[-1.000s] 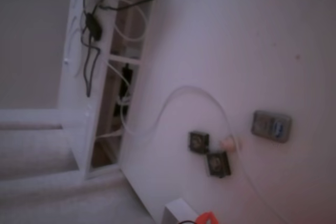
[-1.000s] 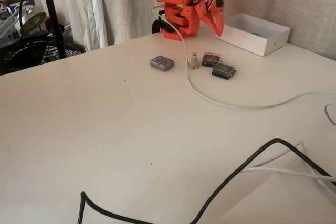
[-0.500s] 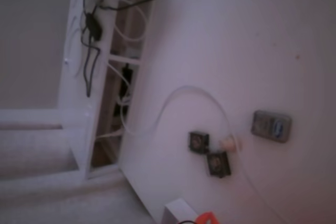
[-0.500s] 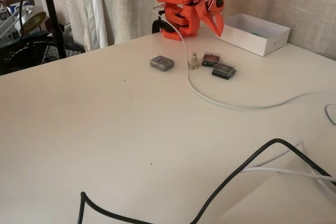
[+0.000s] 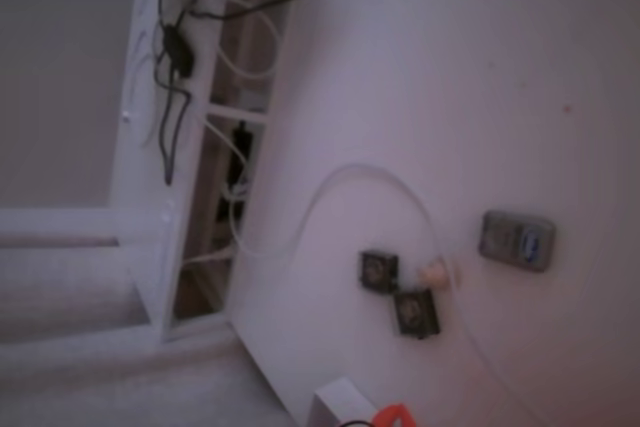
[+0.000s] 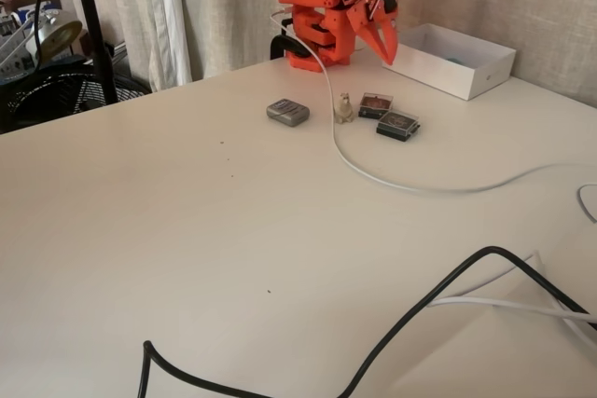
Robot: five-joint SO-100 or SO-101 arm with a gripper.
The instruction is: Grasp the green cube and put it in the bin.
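The orange arm (image 6: 326, 6) sat folded at the upper centre of a fixed view, its gripper (image 6: 384, 42) hanging just left of the white bin (image 6: 466, 72) with the fingers together and nothing between them. A sliver of teal showed inside the bin, at the upper right of that frame, and was most likely the green cube (image 6: 454, 60), though it was too small to be sure. No green block lay on the table (image 6: 233, 230). Only two dark square pieces (image 6: 387, 115), a grey case (image 6: 287, 112), a small pale figure (image 6: 345, 107) and a white cable (image 6: 373, 172) remained there. The task therefore looked finished, with nothing left but rest.
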